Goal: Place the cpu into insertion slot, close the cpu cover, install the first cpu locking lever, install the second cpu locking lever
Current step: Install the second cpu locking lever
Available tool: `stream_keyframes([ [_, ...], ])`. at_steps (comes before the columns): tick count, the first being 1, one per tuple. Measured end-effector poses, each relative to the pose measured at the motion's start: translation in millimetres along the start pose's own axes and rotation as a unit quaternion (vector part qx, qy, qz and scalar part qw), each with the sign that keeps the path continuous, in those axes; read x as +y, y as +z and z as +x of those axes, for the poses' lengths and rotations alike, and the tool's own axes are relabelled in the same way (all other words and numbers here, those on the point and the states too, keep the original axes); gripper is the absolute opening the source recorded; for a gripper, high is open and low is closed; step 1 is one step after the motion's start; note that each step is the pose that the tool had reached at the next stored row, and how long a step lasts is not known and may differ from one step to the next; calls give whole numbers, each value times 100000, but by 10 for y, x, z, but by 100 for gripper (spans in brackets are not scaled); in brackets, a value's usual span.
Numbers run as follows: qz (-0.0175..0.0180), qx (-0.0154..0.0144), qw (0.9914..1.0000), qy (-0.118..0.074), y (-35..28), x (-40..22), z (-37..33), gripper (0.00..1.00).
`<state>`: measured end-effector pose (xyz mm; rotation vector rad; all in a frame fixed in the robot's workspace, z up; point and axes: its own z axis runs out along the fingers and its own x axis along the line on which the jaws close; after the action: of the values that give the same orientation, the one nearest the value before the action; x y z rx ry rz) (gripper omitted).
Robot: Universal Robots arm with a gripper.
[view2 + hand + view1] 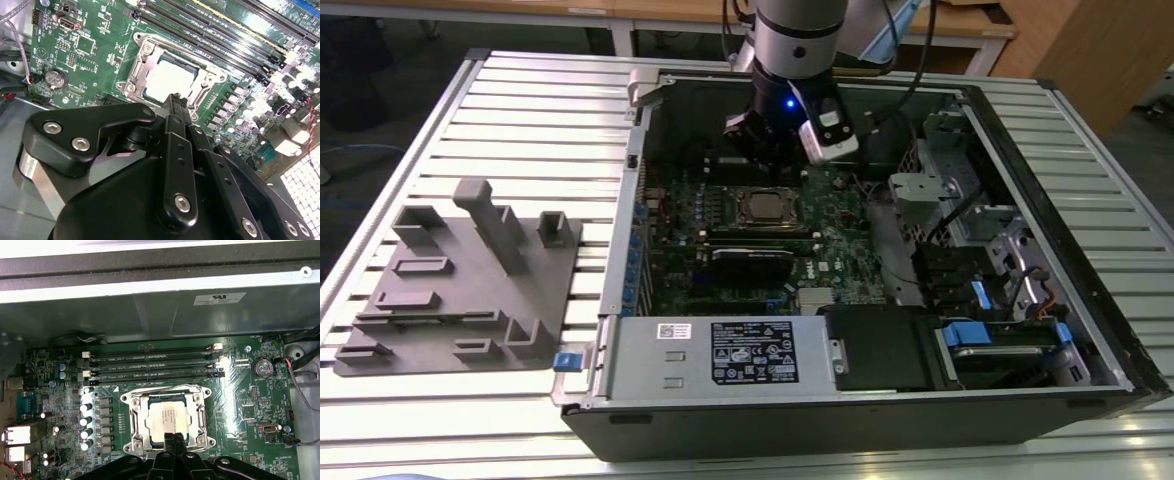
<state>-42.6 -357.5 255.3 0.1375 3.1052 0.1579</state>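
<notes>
Inside an open computer case (1067, 250), we see the arm's gripper (174, 439) with its two black fingertips (176, 102) pressed together and holding nothing, poised just above the near edge of the cpu cover (167, 417). The cover lies flat over the insertion slot (765, 208), and the cpu (169, 419) sits in the slot, its pale metal top showing through the cover's square window. In the second wrist view the cpu (170, 80) sits just past the fingertips, framed by the cover (137, 70).

Around the slot we find the green circuit board (250, 405), four long black memory slots (150, 365) running side by side just beyond it, and a row of small silver capacitors (87, 425) along one side. A round coin battery (262, 366) sits well apart on the board. In the exterior view, a grey plastic fixture tray (467, 290) rests on the slatted table (534, 110) on the exterior view's left of the case.
</notes>
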Motion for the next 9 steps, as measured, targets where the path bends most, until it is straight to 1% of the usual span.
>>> stream_keyframes([
  [3,-11,-26,100000,6,24,-2,1,11],
  [8,-1,-21,100000,9,24,-1,-7,11],
  [9,-4,-22,100000,7,24,0,-18,11],
])
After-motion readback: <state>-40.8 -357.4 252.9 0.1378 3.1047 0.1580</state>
